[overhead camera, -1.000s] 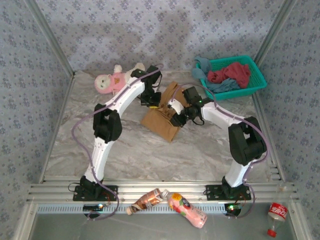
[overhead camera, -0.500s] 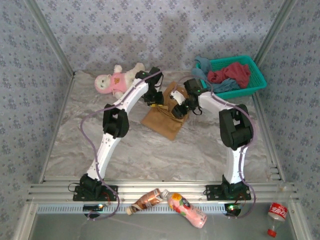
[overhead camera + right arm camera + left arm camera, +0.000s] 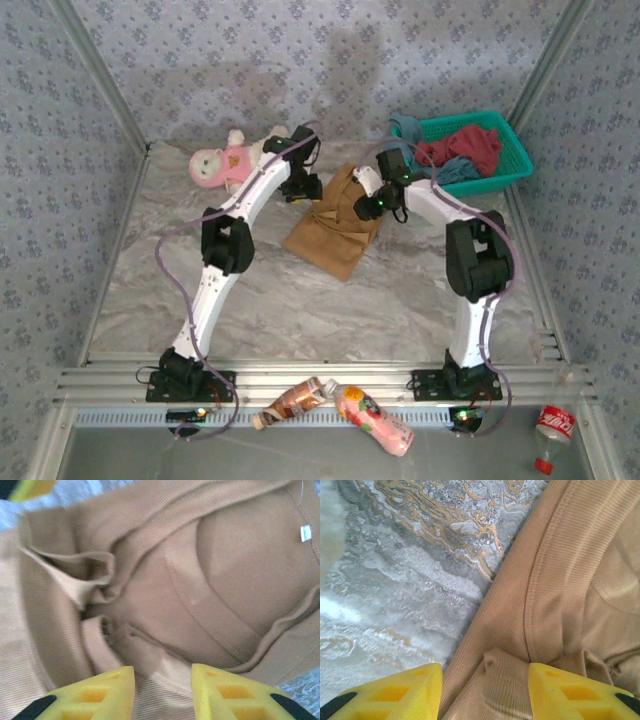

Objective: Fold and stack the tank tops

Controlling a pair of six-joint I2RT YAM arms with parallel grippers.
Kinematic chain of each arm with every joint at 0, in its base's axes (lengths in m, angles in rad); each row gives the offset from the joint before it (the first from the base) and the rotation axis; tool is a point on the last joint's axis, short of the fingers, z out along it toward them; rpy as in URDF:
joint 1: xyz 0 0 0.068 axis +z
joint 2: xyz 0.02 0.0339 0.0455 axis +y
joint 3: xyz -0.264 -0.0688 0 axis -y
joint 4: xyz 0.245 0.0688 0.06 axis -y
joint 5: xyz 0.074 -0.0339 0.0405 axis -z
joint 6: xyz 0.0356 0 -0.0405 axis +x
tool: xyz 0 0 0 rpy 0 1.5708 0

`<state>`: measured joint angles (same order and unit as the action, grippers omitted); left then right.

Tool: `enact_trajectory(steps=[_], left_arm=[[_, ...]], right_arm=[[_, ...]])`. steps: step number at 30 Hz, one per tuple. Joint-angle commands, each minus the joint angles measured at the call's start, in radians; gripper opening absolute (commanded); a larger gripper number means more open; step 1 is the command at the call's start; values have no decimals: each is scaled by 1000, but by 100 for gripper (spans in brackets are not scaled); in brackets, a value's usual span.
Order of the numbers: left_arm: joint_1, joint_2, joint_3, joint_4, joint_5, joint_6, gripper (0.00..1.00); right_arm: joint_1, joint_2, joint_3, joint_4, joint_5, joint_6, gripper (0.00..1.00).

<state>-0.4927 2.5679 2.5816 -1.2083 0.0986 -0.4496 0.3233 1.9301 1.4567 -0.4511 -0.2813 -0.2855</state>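
Overhead: the tan tank top [image 3: 335,222] lies half folded toward the worktop's far edge. The dark red top [image 3: 462,145] and dusty blue top [image 3: 455,172] sit unfolded in the basket [image 3: 515,140].

Left wrist: my left gripper [image 3: 484,672] is parted, gripping nothing.

Right wrist: my right gripper [image 3: 163,672] is likewise parted over bunched cloth.

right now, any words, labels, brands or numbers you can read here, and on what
No text can be read.
brown bottle: label too small.
pink bottle: print blurred.
red-labelled bottle: white marks, illegible.
white tag on the tan tank top: too blurred to tell.
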Motion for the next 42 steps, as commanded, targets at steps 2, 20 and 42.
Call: enact_trajectory(steps=[2, 20, 42], left_arm=[[-26, -161, -130, -72, 64, 54, 47], [-74, -79, -266, 54, 135, 64, 33], [-16, -18, -17, -20, 67, 75, 48]], right_arm=[[17, -131, -121, 17, -200, 159, 35], [51, 20, -191, 170, -203, 322, 33], [36, -42, -219, 302, -90, 291, 45]])
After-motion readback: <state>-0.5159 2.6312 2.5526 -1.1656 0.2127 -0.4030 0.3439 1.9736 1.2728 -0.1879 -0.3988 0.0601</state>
